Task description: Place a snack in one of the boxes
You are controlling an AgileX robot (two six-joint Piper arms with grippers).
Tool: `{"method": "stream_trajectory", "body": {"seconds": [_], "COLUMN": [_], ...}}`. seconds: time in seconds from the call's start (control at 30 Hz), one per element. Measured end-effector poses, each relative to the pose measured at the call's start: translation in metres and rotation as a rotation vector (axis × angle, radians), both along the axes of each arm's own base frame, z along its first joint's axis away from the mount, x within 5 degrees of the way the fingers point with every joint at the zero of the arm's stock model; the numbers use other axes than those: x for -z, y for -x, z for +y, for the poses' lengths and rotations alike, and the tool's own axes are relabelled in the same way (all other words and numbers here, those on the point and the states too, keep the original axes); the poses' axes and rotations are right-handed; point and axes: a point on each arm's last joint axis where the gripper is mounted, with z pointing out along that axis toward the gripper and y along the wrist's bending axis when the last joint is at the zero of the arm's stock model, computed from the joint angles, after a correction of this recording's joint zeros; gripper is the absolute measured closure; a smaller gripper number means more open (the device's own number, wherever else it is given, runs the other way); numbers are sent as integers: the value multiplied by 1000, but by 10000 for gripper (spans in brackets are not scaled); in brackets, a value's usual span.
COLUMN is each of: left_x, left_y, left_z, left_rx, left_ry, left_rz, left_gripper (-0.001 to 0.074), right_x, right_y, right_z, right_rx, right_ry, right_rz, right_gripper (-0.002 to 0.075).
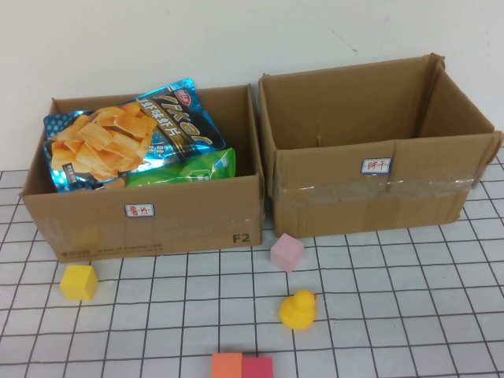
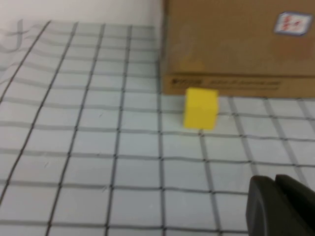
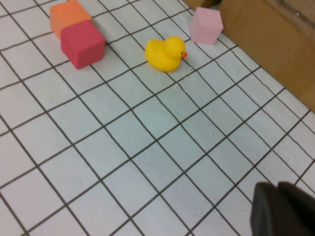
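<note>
Snack bags [image 1: 130, 138] are lying in the left box [image 1: 189, 213], light, crinkly, best pinched at a seam, while I am holding my left gripper [image 2: 278, 199] and right gripper [image 3: 283, 206] closed, empty, above the table [image 1: 394, 315].

Table [image 1: 409, 315], white with a black grid: left cardboard box [image 1: 150, 216] at 10 o'clock and right cardboard box [image 1: 370, 185] at 2 o'clock, side by side along the far edge. Yellow cube [image 1: 79, 282] at 8 o'clock just before the left box; pink cube [image 1: 287, 252] near centre, by the gap between the boxes. Yellow rubber duck [image 1: 298, 309] at 5 o'clock; orange cube [image 1: 227, 366] and red cube [image 1: 257, 368] touching at 6 o'clock on the near edge.
</note>
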Motion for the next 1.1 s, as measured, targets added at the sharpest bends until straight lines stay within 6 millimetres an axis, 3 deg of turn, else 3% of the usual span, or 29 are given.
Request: {"method": "stream_trajectory", "body": {"seconds": [0.47,1.1], "left_x": [5,5], "left_y": [-1,-1], "left_z": [1,-4], "left_rx": [-26,91], "left_ry": [2,-30], "left_rz": [-13,-14], "left_gripper": [736,736], "right_x": [0,0], "right_y": [0,0], "right_z": [0,0], "right_rx": [0,1], "right_ry": [-2,-2], "right_rz": [0,1], "right_gripper": [727,727]}}
